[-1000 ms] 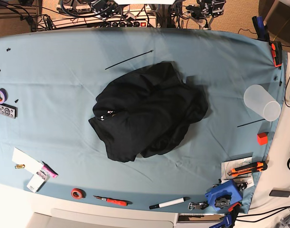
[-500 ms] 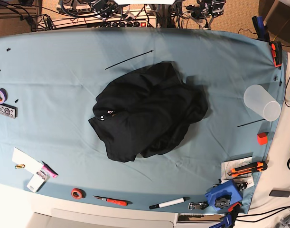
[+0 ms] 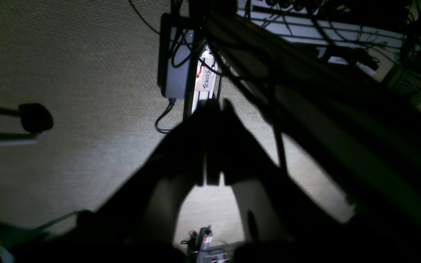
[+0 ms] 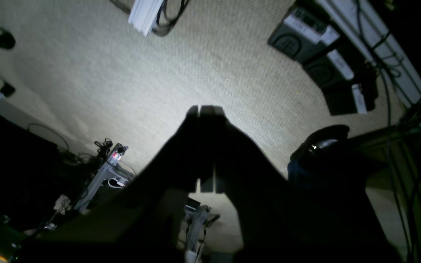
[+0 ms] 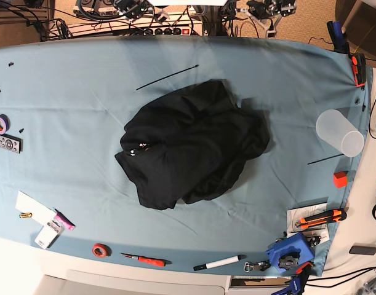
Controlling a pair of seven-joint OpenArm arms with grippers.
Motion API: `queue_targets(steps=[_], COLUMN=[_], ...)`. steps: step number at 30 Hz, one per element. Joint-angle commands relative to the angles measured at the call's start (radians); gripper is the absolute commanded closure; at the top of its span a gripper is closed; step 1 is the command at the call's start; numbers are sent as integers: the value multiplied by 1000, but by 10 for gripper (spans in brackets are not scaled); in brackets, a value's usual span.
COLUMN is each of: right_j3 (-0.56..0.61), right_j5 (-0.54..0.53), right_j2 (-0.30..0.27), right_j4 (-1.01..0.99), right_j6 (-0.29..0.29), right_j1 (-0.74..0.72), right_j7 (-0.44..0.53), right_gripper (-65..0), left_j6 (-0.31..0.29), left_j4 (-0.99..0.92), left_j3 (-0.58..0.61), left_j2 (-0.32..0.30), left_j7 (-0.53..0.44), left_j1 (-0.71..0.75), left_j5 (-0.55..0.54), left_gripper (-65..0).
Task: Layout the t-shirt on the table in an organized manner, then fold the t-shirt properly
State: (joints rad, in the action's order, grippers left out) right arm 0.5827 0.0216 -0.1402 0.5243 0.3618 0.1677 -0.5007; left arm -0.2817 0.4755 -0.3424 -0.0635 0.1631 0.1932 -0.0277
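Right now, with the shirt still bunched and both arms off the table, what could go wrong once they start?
1. The shirt lies in a crumpled heap, no sleeve or hem clearly showing; a claw may pinch several layers and drag the whole pile.
2. Spreading it could sweep the black rod near its far edge, or reach the plastic cup.
3. Both wrist views face the floor, with left claw and right claw closed, so they must open first.

The left gripper (image 3: 213,109) is seen as a dark silhouette, its fingertips pressed together over carpet (image 3: 68,73). A grey box (image 3: 174,58) with cables is seen beyond it.
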Motion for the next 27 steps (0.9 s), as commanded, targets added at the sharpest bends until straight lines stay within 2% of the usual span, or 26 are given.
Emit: queue_targets(steps=[1,4,6,9,12,19,24,27], right_j3=[-2,-2,-2,-2,-2,-14,-163,-294], right_j5=[-6,-6,-11,-76,-129,-134,-140,-217], right_j2=[-18,-59,-94,-159,-221,-317,-323,-323], right_j4=[25,110,183,299,410,632,815,948], right_j6=[7,7,7,6,6,3,3,4], right_j1=[15,68,108,172,235,355,462,542], right_j7=[-16,-68,-101,-125,-161,-255,-357,-406], right_gripper=[0,0,0,0,0,0,0,0], left_j6=[-5,-47,-89,-130,-135,-135,-135,-135], left_j4=[27,115,185,301,430,721,946,1086], left_j3=[0,0,0,0,0,-2,-2,-4], left_j2=[-11,-26,-41,-63,-79,-95,-95,-94], left_j7=[-3,10,57,143,229,347,481,531], left_j1=[26,97,146,218,297,480,601,664], left_j5=[-4,-72,-147,-253,-323,-415,-502,-512], left_gripper=[0,0,0,0,0,0,0,0])
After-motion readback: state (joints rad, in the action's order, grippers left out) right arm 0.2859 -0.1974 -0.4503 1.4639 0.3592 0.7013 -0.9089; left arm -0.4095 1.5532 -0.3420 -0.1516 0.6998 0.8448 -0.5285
